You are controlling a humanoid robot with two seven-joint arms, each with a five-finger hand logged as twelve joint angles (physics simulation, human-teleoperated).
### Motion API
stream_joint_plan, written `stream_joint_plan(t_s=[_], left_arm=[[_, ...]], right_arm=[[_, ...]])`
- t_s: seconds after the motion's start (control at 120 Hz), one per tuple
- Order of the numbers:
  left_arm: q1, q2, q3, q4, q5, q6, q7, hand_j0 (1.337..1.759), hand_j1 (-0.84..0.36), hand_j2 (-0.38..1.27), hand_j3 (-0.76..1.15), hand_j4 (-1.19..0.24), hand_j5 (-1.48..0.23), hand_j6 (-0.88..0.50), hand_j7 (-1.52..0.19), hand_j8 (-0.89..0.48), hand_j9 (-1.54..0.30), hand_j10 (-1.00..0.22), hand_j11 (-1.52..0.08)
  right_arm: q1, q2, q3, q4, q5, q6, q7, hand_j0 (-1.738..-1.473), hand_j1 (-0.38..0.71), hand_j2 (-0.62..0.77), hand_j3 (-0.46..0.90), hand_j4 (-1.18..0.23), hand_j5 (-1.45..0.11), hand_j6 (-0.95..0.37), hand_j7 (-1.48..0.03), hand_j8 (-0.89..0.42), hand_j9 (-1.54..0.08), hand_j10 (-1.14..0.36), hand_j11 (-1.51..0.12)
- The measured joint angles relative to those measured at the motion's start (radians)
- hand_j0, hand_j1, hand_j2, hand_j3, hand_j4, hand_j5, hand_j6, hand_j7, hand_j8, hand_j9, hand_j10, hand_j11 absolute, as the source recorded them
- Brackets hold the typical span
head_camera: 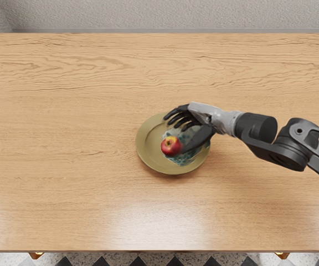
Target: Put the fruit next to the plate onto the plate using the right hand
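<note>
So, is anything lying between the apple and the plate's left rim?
No. In the head view, only bare surface of the plate shows between the apple and its left rim.

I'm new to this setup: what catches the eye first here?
A red apple sits over the middle of a golden plate, just right of centre on the wooden table. The right hand reaches over the plate beside it, its dark arm entering from the right edge.

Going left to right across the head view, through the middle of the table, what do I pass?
Bare wooden table → left rim of the gold plate → red apple → right hand → right arm, running off the right edge.
</note>
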Motion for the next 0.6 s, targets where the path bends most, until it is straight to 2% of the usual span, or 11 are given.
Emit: stream_joint_plan(t_s=[0.1,0.2,0.442,0.6], left_arm=[[0.0,0.0,0.0,0.0,0.0,0.0,0.0,1.658,0.34,0.0,0.0,-0.01,-0.01,-0.01,-0.01,-0.01,-0.01,-0.01,-0.01],[0.0,0.0,0.0,-0.001,0.0,0.0,0.0,1.658,0.34,0.0,0.0,-0.01,-0.01,-0.01,-0.01,-0.01,-0.01,-0.01,-0.01],[0.011,0.0,0.0,-0.003,-0.002,0.0,0.0,1.658,0.34,0.0,0.0,-0.01,-0.01,-0.01,-0.01,-0.01,-0.01,-0.01,-0.01],[0.017,0.0,0.0,-0.003,-0.002,-0.001,0.0,1.658,0.34,0.0,0.0,-0.01,-0.01,-0.01,-0.01,-0.01,-0.01,-0.01,-0.01]], right_arm=[[0.001,-0.012,0.044,0.018,0.004,0.04,-0.045,-1.658,0.0,-0.04,0.0,-0.3,-0.39,-0.29,-0.38,-0.28,-0.38,-0.3,-0.38],[0.001,-0.068,0.102,0.025,0.058,0.131,-0.067,-1.658,-0.06,-0.04,0.0,-0.25,-0.32,-0.24,-0.32,-0.24,-0.32,-0.25,-0.32],[0.001,-0.34,0.179,0.014,0.307,0.43,-0.078,-1.658,-0.23,-0.01,0.0,-0.1,-0.13,-0.1,-0.13,-0.1,-0.13,-0.1,-0.13],[0.007,-0.441,0.187,-0.02,0.372,0.506,-0.079,-1.658,-0.3,-0.01,0.0,-0.05,-0.06,-0.05,-0.06,-0.05,-0.06,-0.05,-0.06]])
